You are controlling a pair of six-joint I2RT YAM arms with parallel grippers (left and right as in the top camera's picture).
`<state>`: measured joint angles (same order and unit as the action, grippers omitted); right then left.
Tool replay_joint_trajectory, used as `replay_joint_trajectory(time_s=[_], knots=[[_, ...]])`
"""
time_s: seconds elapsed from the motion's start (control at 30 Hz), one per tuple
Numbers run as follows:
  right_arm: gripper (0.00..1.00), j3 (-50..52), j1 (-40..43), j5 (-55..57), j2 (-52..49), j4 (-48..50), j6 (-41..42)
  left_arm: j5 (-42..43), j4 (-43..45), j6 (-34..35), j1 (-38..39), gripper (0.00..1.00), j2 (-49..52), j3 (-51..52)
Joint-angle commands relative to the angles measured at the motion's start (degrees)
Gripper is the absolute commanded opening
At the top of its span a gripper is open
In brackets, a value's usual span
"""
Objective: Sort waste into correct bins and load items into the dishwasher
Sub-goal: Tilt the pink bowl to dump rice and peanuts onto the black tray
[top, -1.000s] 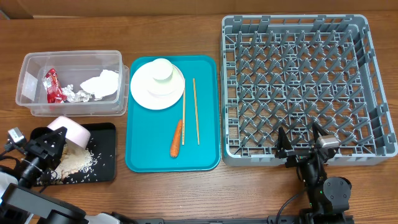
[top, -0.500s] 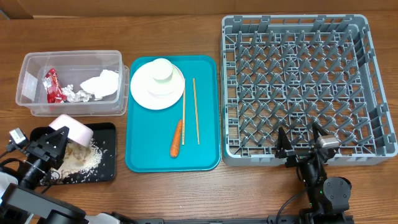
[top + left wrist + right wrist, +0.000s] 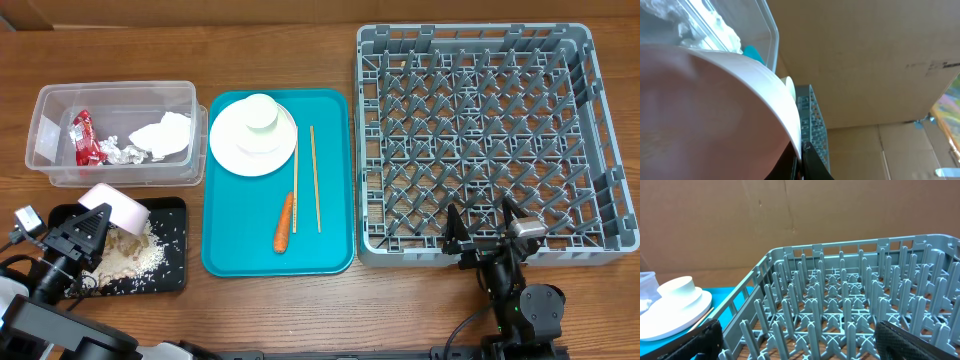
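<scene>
I note the left gripper [image 3: 93, 226] low over the counter [image 3: 400, 300], clamped on the tipped pink bowl [image 3: 116, 209] above rice scraps [image 3: 150, 256] in the black tray [image 3: 172, 278]; the right gripper [image 3: 487, 232], spread wide, sits level at the dish rack's [image 3: 470, 37] near wall.

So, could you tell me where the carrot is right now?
In the overhead view the carrot lies on the teal tray, just left of the chopsticks and below the white plate.

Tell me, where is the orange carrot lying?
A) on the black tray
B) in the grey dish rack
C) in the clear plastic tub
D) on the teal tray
D: the carrot lies on the teal tray, right beside the wooden chopsticks.
</scene>
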<state>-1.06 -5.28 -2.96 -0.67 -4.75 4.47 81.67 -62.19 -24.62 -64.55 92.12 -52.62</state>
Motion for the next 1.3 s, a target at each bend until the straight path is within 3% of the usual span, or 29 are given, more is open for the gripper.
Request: replay_joint_trajectory(time_s=[0.0,0.5,0.87,1.27], knots=[[1.0,0.59,0.22,0.28,0.5,0.13,0.07,5.44,-3.67,-4.5,-0.35,0.04,-1.49,0.31],[1.0,0.59,0.22,0.28,0.5,0.15,0.07,0.74,0.44,-3.43,-0.35,0.04,-1.49,0.31],[1.0,0.59,0.22,0.28,0.5,0.15,0.07,-8.22,0.07,4.7,0.22,0.04,-1.57,-2.8],[1.0,0.59,0.22,0.28,0.5,0.15,0.07,-27.54,0.74,19.21,17.14,0.04,-8.2,-12.63]])
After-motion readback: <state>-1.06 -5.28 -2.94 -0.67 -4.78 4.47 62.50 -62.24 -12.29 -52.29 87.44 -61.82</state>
